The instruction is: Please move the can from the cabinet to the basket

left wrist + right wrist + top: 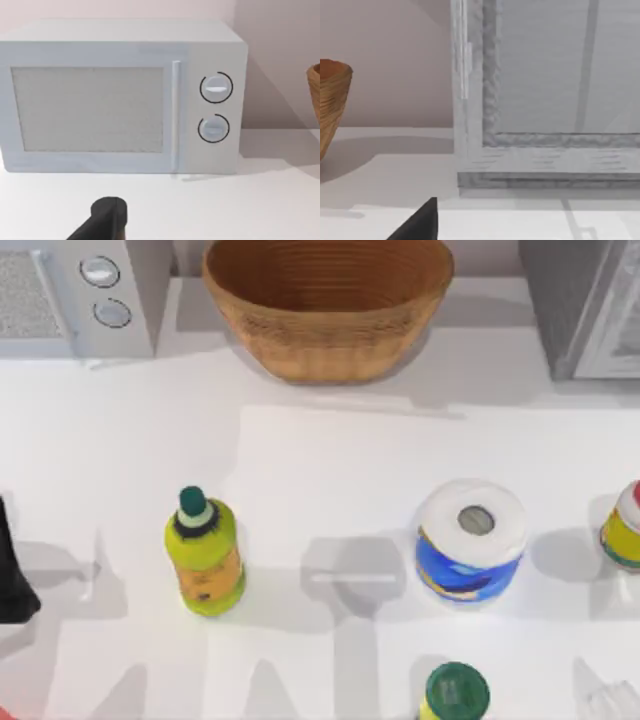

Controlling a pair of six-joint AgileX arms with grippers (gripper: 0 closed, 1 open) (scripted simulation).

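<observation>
Upright, the basket (330, 320) opens upward between microwave (80, 295) and cabinet (590, 305); I cannot tell either tool's state.

I am seeing a tan-brown woven basket (330, 310) showing ribbed rings inside, on a white table (330, 450). A light grey microwave (120, 95) is showing a speckled door panel. The grey cabinet (545, 95) has a paler door. A yellow-green bottle (203, 555) is wearing a dark green cap. The white paper roll (470, 540) carries a blue wrapper with what may be yellow marks.
</observation>
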